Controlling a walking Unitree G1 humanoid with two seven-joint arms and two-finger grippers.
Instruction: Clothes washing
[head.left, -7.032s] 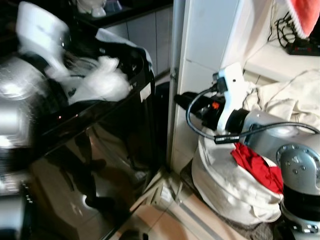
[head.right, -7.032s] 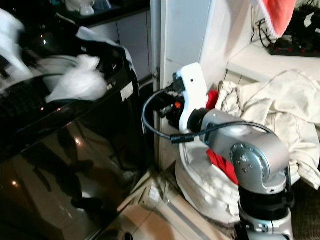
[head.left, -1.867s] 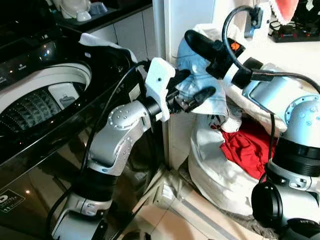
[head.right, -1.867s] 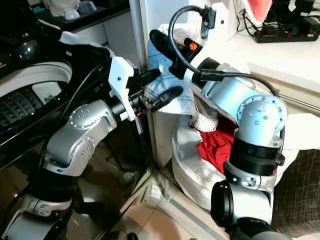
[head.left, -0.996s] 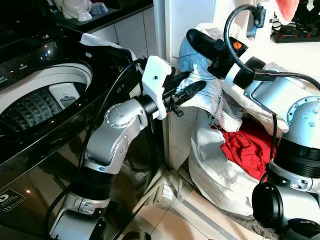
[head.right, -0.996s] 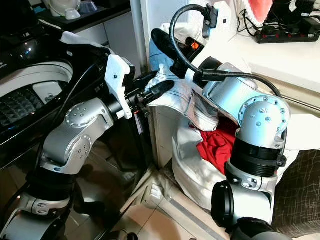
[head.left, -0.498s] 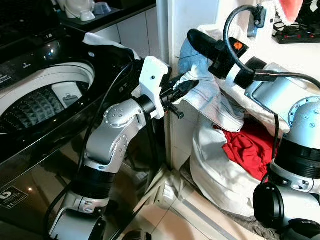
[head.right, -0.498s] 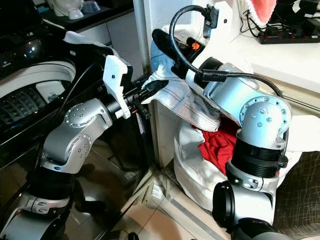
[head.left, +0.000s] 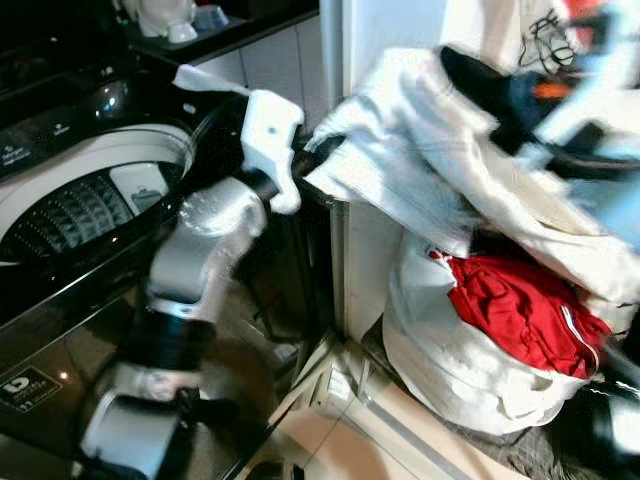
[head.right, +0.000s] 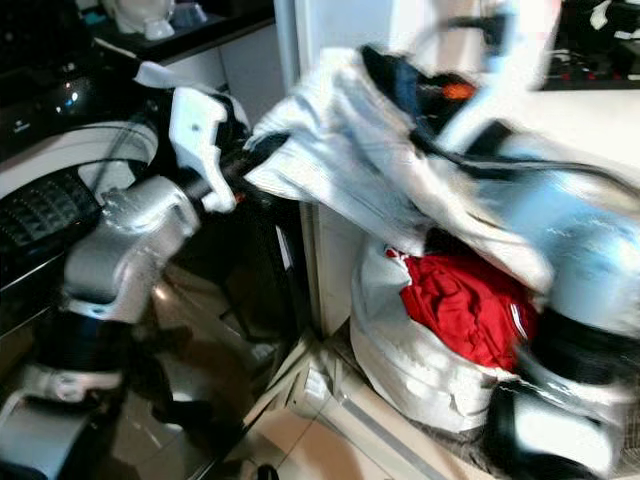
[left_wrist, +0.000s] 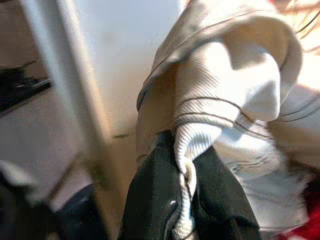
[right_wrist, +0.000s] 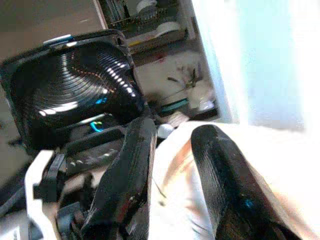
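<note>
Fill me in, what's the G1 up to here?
Laundry load. The left gripper has its jaws shut on a fold of a white striped garment and holds it up between the laundry bag and the open top-load washer. The right gripper rests on the same garment, jaws apart. A red garment sits in the bag. The head views are motion-blurred.

Right arm (head.left: 590, 110) motion-blurred; white garment (head.left: 430, 160) smeared.
</note>
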